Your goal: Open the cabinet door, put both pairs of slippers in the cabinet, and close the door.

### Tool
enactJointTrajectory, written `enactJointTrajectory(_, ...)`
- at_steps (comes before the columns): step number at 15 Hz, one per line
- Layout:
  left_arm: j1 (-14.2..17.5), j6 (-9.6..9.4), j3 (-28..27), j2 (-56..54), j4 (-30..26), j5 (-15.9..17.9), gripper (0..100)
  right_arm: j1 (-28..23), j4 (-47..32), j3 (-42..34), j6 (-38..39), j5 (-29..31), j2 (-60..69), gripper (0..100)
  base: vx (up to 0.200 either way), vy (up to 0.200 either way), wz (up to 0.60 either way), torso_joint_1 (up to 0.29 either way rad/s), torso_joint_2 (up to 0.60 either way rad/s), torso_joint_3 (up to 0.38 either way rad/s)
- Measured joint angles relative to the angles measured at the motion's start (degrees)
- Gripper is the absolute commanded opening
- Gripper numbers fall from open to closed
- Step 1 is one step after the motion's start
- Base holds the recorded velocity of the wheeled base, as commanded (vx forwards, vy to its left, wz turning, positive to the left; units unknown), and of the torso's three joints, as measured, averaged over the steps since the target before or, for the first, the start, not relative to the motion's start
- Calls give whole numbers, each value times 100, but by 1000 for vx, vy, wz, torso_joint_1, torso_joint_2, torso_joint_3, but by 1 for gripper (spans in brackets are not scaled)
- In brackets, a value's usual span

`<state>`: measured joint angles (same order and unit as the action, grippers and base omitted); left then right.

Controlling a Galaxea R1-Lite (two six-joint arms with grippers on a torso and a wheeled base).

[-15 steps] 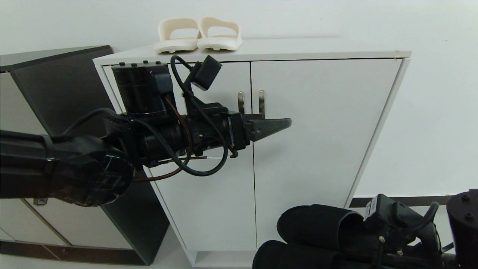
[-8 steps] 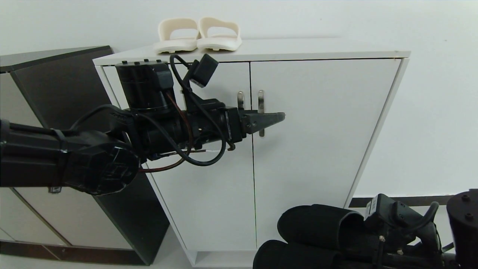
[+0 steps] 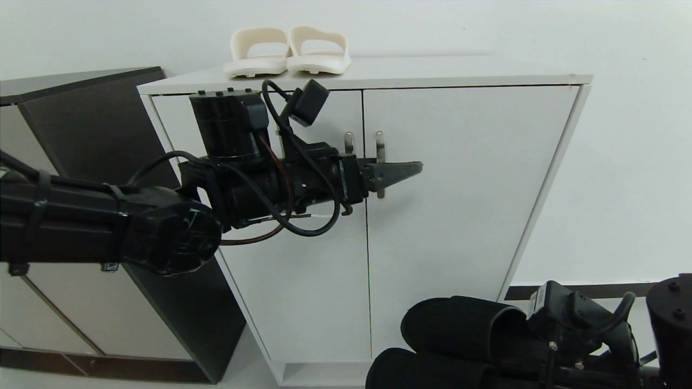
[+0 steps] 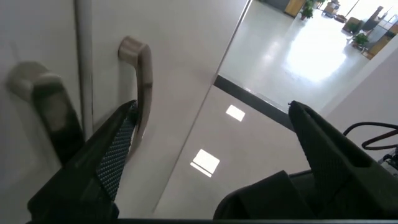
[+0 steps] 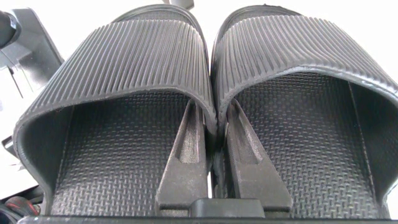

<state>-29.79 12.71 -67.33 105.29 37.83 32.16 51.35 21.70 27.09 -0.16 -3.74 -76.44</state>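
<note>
Built in matte black throughout. Banded with straps along the thick left arm (image 3: 108,227), capped by a faceted elbow housing. Looped with black cables (image 3: 307,233) and one reddish-brown wire. Topped by a cylindrical motor with a row of small bolts, plus a boxy wrist camera (image 3: 309,102) (on an angled bracket). Tipped with tapered, wedge-shaped fingers (image 4: 109,165), cross-hatched on the inner pads. Finished on the right arm (image 3: 667,308) with a round cap bearing two screws.

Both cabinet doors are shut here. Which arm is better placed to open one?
Left. The left pincer, open, sits at the metal bar handle of the white cabinet's right-hand door, one finger right beside it. The right pincer is shut on the pair of black ribbed slippers, low down.
</note>
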Motion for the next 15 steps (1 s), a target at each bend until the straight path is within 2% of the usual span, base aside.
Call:
enactJointTrajectory(8,-71,-13,18,77,22,-17,0,35,-11,-88,6,-145,2,0,0,0,0,0,0,0)
enactJointTrajectory(10,-88,-10,193,-59,46,-6,0,66,-13,-168,2,-468,33,0,0,0,0,0,0,0)
enactJointTrajectory(12,-102,0,452,-256,139,13,0,91,-13,-293,2,-1117,150,0,0,0,0,0,0,0)
enactJointTrajectory(15,-121,1,796,-549,191,33,0,99,-11,-407,-6,-1306,318,0,0,0,0,0,0,0)
